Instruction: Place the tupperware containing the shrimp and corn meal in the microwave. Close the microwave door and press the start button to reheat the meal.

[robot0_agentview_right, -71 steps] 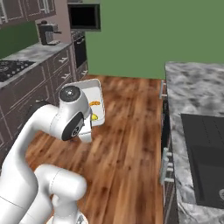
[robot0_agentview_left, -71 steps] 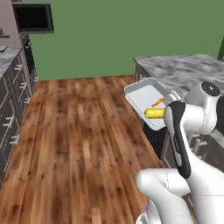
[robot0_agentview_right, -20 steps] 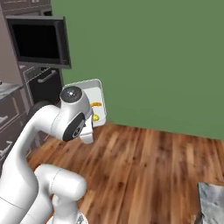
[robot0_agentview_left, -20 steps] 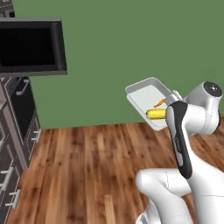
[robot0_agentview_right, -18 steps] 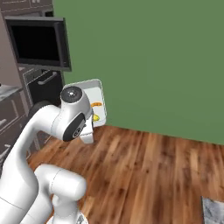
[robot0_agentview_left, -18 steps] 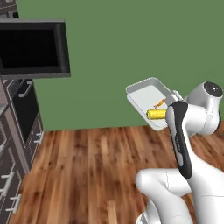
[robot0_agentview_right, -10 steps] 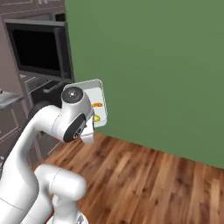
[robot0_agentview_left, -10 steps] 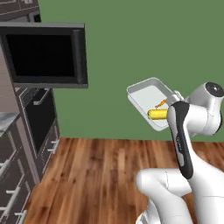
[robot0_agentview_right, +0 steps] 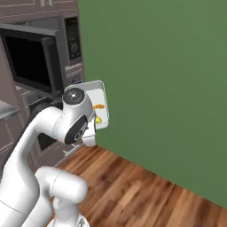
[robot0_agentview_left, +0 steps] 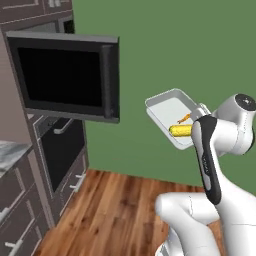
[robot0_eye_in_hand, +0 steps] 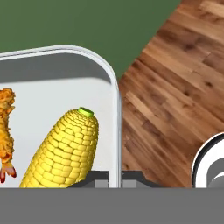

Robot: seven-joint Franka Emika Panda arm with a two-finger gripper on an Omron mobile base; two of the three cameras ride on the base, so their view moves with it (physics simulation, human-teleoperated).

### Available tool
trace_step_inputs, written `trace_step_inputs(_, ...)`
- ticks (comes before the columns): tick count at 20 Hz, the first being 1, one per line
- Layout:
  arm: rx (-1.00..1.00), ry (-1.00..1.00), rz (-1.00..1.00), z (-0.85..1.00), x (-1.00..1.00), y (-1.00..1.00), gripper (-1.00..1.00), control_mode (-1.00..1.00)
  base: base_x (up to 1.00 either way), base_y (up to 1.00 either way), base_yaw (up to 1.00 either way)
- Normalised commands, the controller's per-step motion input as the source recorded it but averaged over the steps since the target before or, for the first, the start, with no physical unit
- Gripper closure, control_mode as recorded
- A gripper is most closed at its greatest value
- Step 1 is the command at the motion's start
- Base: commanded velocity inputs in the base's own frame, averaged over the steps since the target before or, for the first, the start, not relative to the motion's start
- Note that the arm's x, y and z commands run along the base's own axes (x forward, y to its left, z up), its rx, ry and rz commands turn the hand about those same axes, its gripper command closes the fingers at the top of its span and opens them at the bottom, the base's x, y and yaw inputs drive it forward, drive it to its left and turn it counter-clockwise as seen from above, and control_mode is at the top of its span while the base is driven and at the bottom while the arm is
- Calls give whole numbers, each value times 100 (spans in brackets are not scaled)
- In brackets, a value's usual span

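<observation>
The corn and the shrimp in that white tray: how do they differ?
The corn is a thick, bright yellow cob with neat rows of kernels and a green tip; the shrimp is a thin, rough orange piece with a reddish tail end. The corn lies next to the rim of the tupperware, the shrimp farther in. Both lie loose, side by side, in the same tray, which the gripper grips by its rim.

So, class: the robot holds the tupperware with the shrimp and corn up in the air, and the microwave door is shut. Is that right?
Not quite. The microwave door stands swung open, as the left base view shows. The rest holds: the gripper grips the tupperware aloft, with the shrimp and corn inside.
</observation>
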Motion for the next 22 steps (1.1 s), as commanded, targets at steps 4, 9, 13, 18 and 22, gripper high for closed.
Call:
trace_step_inputs(4,0,0,0,0,0,0,100,100,100,-5,48)
trace_step_inputs(9,0,0,0,0,0,0,100,100,86,-27,46)
trace_step_inputs(13,0,0,0,0,0,0,100,100,36,-53,34)
trace_step_inputs(18,0,0,0,0,0,0,100,100,39,-11,37)
trace_step_inputs(22,0,0,0,0,0,0,100,100,38,-27,40)
